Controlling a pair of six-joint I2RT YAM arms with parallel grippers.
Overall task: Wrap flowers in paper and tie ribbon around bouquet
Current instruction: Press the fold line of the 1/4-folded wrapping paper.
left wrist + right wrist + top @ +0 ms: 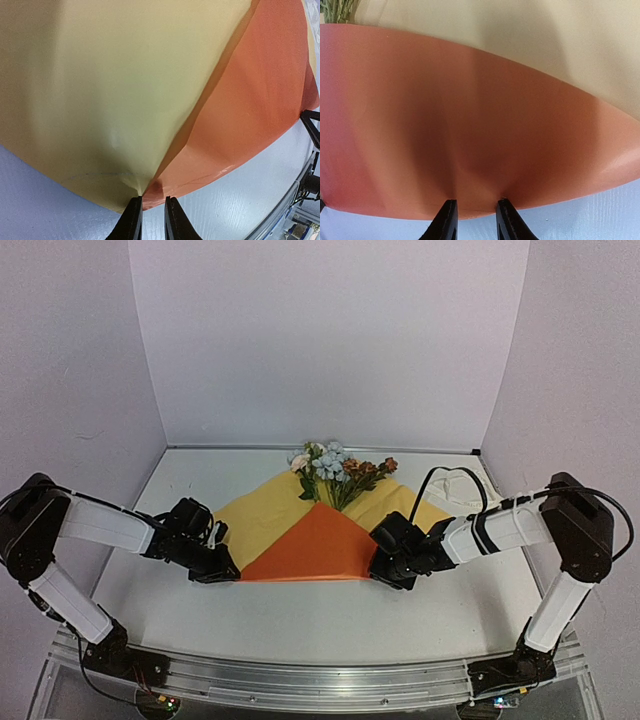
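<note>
paper (pixel 320 540) looks thin, light, slick, easily creased; pinch its folded near edge. left gripper (pixel 152 200) and right gripper (pixel 477 202) sit there narrowly parted, clamping nothing visibly.

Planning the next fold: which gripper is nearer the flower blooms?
Right. The right gripper sits at the paper's near right corner, diagonally below the flowers; the left gripper is at the left corner, farther off.
</note>
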